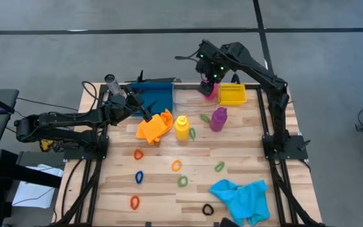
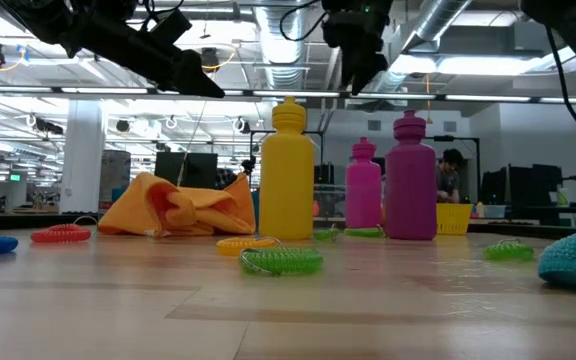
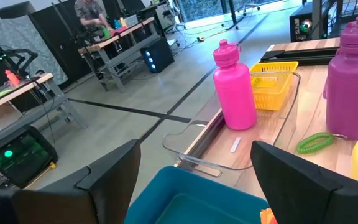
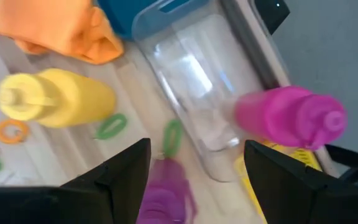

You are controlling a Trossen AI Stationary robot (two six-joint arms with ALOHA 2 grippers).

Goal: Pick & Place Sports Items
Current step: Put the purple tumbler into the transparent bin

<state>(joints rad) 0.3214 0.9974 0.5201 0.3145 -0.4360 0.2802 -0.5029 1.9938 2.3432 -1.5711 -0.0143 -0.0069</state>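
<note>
Three plastic bottles stood upright on the wooden bench, long axes vertical and caps pointing up: the yellow plastic bottle [image 1: 181, 127] near the middle, the purple plastic bottle [image 1: 218, 118] just to its right, and the magenta plastic bottle [image 3: 234, 87] nearer the far edge, inside a clear shallow tray [image 4: 194, 93] and beside the small yellow mesh bin [image 1: 232, 94]. The crumpled orange cloth [image 1: 155, 126] lay just left of the yellow bottle, touching the near edge of the blue rectangular tray [image 1: 158, 96]. The cyan cloth [image 1: 241, 198] was heaped near the bench's near right corner.

Small coiled elastic rings [image 1: 177, 166] lay flat and scattered across the near half of the bench, well apart from one another, with bare planks between them; two green ones sat between the yellow and purple bottles. The near left part of the bench held only a few rings.

The left gripper [image 1: 149, 113] hung over the blue tray's near edge, close to the orange cloth, its fingers spread and holding nothing. The right gripper [image 1: 207, 88] hovered above the magenta bottle near the far edge, fingers likewise spread, clear of the cap.

The bench top was pale wood planking. Beyond it stretched a grey floor with dark lines, workbenches, and a person [image 3: 92, 15] at a distant table.
</note>
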